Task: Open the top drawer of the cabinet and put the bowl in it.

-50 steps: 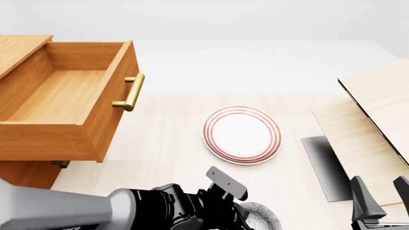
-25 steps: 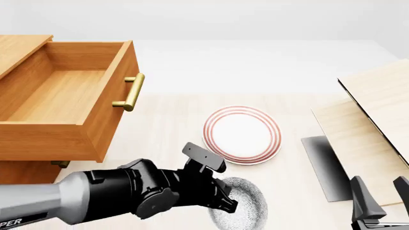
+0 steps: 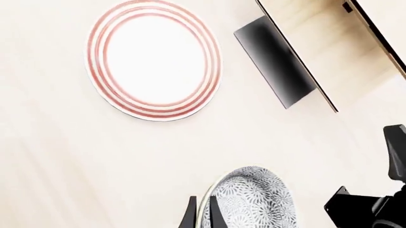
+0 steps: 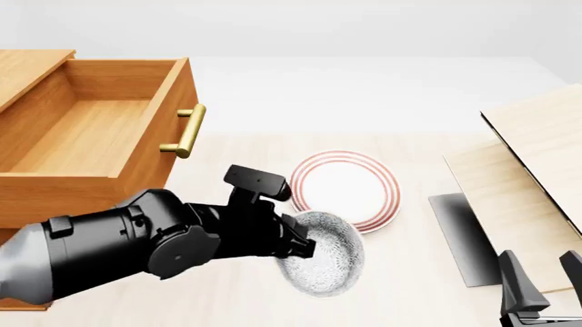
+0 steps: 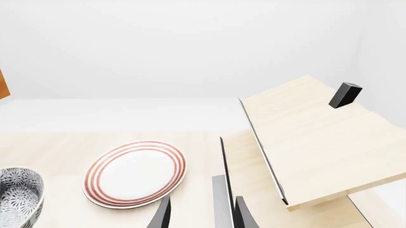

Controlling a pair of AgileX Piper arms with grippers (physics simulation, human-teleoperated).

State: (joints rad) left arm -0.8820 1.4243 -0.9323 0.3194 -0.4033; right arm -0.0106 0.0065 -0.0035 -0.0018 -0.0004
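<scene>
The top drawer (image 4: pixel 91 136) of the orange-brown cabinet (image 4: pixel 23 71) stands pulled out and empty, its brass handle (image 4: pixel 185 131) facing right. My left gripper (image 4: pixel 298 244) is shut on the rim of the speckled bowl (image 4: pixel 323 262) and holds it tilted, off the table, in front of the plate and to the right of the drawer. In the left wrist view the fingers (image 3: pixel 189 216) pinch the bowl's (image 3: pixel 250 199) rim. The bowl also shows at the edge of the right wrist view (image 5: pixel 19 197). My right gripper (image 4: pixel 541 276) is open and empty at the near right.
A flat white plate with red rings (image 4: pixel 345 187) lies mid-table; it also shows in the left wrist view (image 3: pixel 154 59) and the right wrist view (image 5: pixel 134 173). A pale light-wood structure (image 4: pixel 536 163) with a dark base stands along the right side.
My left arm has risen and moved forward and left with the bowl, from the near table edge toward the plate and the drawer. The right arm has not moved.
</scene>
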